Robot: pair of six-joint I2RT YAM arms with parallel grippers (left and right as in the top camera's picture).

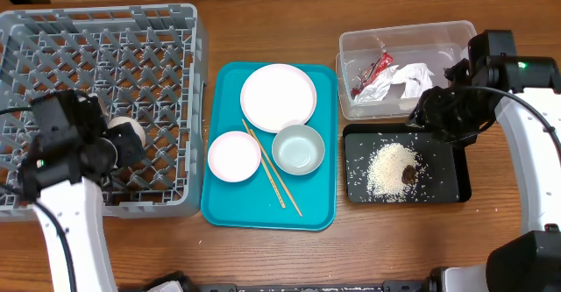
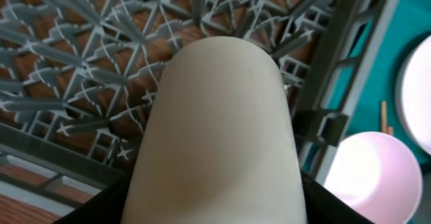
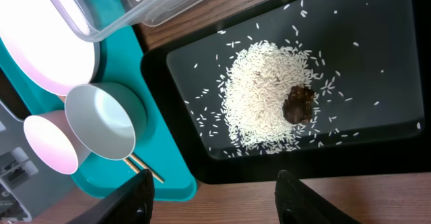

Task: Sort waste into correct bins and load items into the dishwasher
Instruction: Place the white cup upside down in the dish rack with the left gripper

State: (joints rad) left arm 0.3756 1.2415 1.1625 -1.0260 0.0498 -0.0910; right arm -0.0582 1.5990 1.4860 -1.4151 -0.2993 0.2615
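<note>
left gripper (image 1: pixel 121 137): jaws pinched on the small white cup (image 2: pixel 222 123); cup sits between the fingers and runs straight out from the wrist, filling the left wrist view; only dark slivers of finger show at its near end, so grip is low on the body; can't tell whether the far rounded end is rim or base; judgement: light, stiff, smooth-walled so likely slippery, probably brittle; hold across the body with moderate squeeze, set it down, don't drop it; cup hangs over the lattice of the dish rack (image 1: pixel 105 13), a little right of the rack's middle, at the bench's left edge; contact with the grid not clear

right gripper (image 3: pixel 214 183): jaws spread, nothing between them; hovers over the black tray (image 1: pixel 355 187), toward the right edge of the bench; rice (image 3: pixel 262 93) heaped mid-tray with strays around it, brown lump (image 3: pixel 298 104) touching the heap's right side; loose grains won't pinch

clear tub (image 1: pixel 351 42) just behind the black tray, red wrapper (image 1: pixel 372 71) and napkin (image 1: pixel 412 80) inside

teal tray (image 1: pixel 223 209) mid-bench; plate (image 1: pixel 278 97) at the back; pink bowl (image 1: pixel 233 156) and grey bowl (image 1: pixel 298 147) in front; chopsticks (image 1: pixel 272 169) slanting between the bowls
</note>
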